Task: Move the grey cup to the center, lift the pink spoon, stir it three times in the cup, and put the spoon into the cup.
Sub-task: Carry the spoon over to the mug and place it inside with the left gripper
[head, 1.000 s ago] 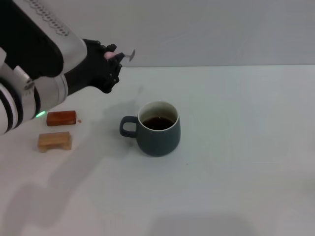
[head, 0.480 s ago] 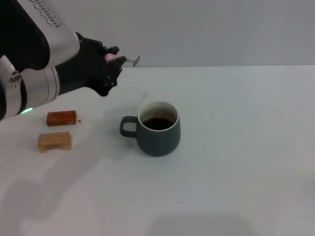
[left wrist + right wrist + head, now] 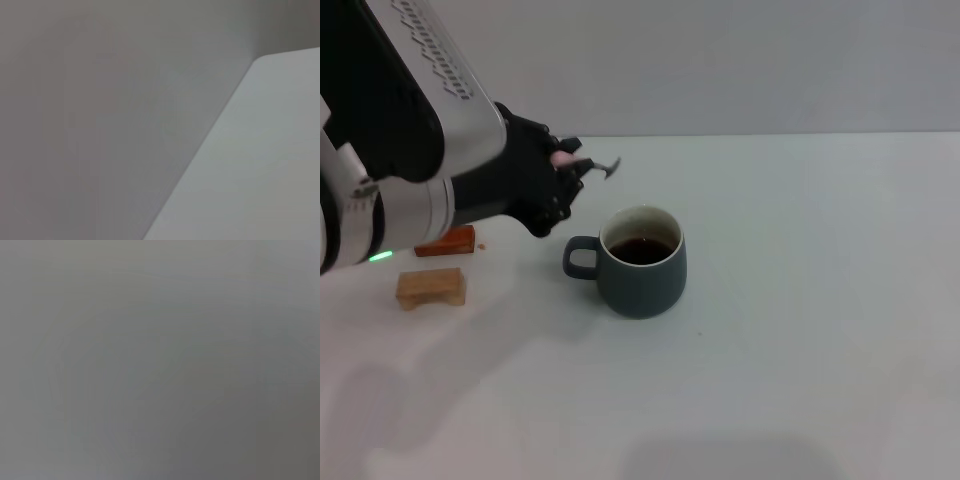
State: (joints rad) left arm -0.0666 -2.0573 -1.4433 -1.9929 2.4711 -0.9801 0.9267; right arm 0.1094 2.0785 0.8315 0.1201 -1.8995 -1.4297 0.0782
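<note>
Gripping the pink spoon (image 3: 588,166), your left gripper (image 3: 563,180) hangs up-left of the grey cup (image 3: 641,262); spoon bowl points toward its rim.

Just grey wall (image 3: 100,110) w/ pale table (image 3: 260,170) edge running diagonally.

The left arm reached in from the left, its left gripper (image 3: 565,175) held above the surface, fingers (image 3: 563,160) clamped on the pink spoon (image 3: 588,166)
</note>
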